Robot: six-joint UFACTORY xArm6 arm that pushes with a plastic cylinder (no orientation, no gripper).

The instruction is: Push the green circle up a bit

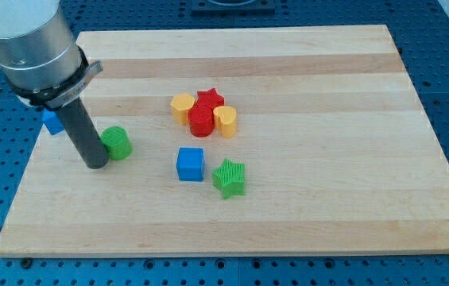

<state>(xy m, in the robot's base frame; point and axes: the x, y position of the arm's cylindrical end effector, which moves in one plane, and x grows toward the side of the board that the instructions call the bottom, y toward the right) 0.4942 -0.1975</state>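
Observation:
The green circle is a short green cylinder on the left part of the wooden board. My tip rests on the board just to the left of the green circle and slightly below it, touching or nearly touching its side. The dark rod rises up and to the left to the grey arm body at the view's top left.
A blue block sits partly hidden behind the rod. A cluster of a yellow hexagon, a red star, a red cylinder and a yellow heart lies at the centre. A blue cube and a green star lie below it.

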